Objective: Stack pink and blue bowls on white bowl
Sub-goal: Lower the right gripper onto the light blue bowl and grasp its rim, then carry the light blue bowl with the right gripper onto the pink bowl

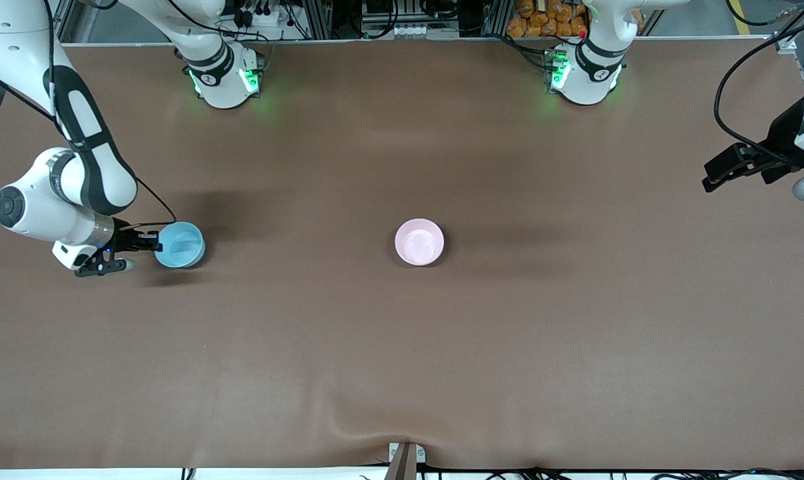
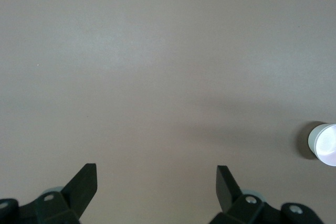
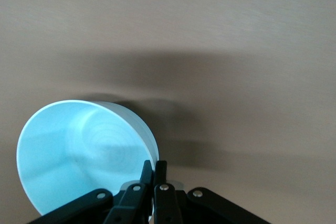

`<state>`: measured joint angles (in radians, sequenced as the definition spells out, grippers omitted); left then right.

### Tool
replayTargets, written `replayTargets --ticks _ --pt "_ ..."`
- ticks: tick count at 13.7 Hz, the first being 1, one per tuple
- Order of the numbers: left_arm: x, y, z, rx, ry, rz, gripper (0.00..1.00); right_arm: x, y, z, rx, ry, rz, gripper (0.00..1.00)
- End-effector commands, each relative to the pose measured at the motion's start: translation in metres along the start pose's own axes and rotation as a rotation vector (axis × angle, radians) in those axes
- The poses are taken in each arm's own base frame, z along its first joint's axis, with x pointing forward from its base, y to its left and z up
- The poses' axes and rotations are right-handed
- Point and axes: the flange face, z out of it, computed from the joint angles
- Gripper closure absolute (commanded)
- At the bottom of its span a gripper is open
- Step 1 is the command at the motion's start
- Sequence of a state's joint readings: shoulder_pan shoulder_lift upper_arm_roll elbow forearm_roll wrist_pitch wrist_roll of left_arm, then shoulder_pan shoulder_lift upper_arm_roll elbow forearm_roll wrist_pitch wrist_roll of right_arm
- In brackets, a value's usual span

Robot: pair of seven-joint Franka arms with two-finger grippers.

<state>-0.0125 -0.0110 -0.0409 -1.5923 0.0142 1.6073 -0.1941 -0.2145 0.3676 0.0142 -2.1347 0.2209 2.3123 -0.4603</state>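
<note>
Pale pink plastic bowl point(image 1: 419, 242) sat at your right gripper's point(image 1: 154, 241) three o'clock; it pinched the sky-blue plastic bowl's point(image 1: 180, 245) rim, left gripper point(image 2: 156, 182) wide open, waiting.

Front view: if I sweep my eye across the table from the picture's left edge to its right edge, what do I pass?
Right gripper, pinching the rim of the blue bowl → pink bowl at mid-table → left gripper, open, waiting at the table's edge.

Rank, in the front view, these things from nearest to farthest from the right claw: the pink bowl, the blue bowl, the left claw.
1. Blue bowl: gripped at its rim by the right claw, at the right arm's end.
2. Pink bowl: mid-table.
3. Left claw: open, waiting at the left arm's end.
</note>
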Motion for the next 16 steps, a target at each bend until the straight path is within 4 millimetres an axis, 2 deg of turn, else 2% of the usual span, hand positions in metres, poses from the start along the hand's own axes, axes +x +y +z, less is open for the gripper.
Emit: replayTargets --ticks 1,3,5,7,9,11,13,15,16 --pt "-0.002 -0.001 -0.003 0.0 0.008 0.009 0.0 0.022 -0.051 -0.039 0.07 -0.007 0.051 1.0" --pt "-0.002 -0.001 -0.003 0.0 0.009 0.009 0.0 0.048 -0.117 -0.06 0.076 -0.008 0.171 1.0" --pt "-0.002 -0.001 -0.003 0.0 0.011 0.01 0.0 0.071 -0.203 -0.077 0.076 0.022 0.292 1.0" --pt "-0.002 -0.001 -0.003 -0.001 0.012 0.009 0.0 0.081 -0.279 -0.088 0.08 0.048 0.376 1.0" --pt "-0.002 -0.001 -0.002 0.0 0.011 0.01 0.0 0.081 -0.34 -0.088 0.089 0.049 0.464 1.0" --pt "-0.002 -0.001 -0.001 0.0 0.009 0.01 0.0 0.078 -0.404 -0.073 0.094 0.037 0.527 1.0" --pt "-0.002 0.0 -0.002 0.0 0.011 0.01 0.0 0.07 -0.461 -0.045 0.082 0.017 0.575 1.0" --pt "-0.001 -0.001 -0.002 0.0 0.011 0.009 0.0 0.066 -0.497 -0.012 0.103 0.043 0.619 1.0" --pt "-0.001 0.0 -0.001 0.0 0.009 0.01 0.0 0.058 -0.52 0.006 0.112 0.052 0.635 1.0"
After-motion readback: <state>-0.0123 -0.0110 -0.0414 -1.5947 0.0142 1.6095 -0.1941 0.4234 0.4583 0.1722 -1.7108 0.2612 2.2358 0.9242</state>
